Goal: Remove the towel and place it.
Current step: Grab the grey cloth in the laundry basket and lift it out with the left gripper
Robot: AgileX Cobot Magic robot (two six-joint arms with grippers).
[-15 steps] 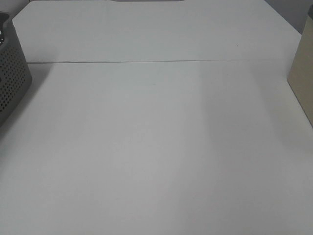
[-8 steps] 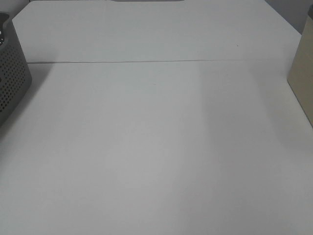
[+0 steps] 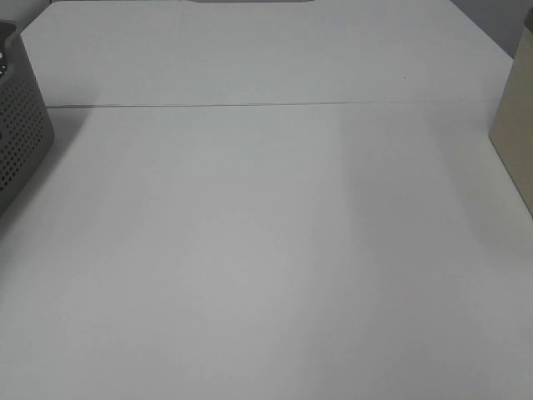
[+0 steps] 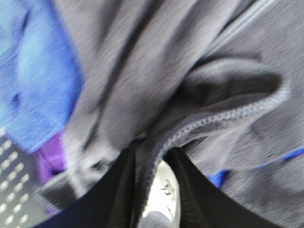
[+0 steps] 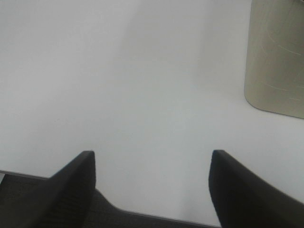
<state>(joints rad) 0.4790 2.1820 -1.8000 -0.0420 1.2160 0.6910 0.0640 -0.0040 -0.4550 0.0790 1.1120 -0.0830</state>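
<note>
Overhead, the white table (image 3: 266,250) fills the view, with a seam across its far part. The towel (image 4: 190,71), dark grey and blurred, shows only in the left wrist view, bunched over blue cloth (image 4: 33,71) and purple cloth (image 4: 50,159). The grey perforated basket (image 3: 21,125) is cut off at the left edge, a beige object (image 3: 515,133) at the right. The left gripper (image 4: 152,151) pinches the towel's hemmed fold. The right gripper (image 5: 152,166) hangs with jaws wide apart above the table.

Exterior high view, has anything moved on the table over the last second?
Nothing visibly changed. The table, the grey perforated basket at its left edge and the beige object at its right edge sit as before, and neither arm shows in this view.
</note>
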